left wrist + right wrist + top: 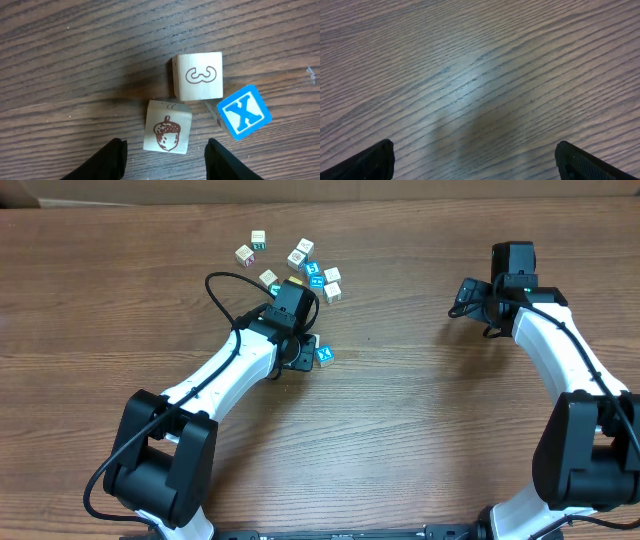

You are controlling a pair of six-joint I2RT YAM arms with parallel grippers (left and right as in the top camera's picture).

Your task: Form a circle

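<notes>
Acorn cube (167, 126) lies loose on the desk (75, 60) between the tips of my open left claw (165, 146), beside the white cube (199, 75) and blue X cube (244, 111); closing their ring (200, 92), I judge, needs a gentle inward nudge.

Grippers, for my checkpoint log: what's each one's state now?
Left gripper: open around the acorn cube, not gripping it.
Right gripper: open, empty.

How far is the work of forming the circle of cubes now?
Done: three cubes sit close together, the acorn cube, the squiggle cube and the blue X cube. In hand: the left fingers stand open on either side of the acorn cube, not gripping it. Left: this is no ring yet; other cubes lie scattered farther off. The right fingers hang open over bare table.
</notes>
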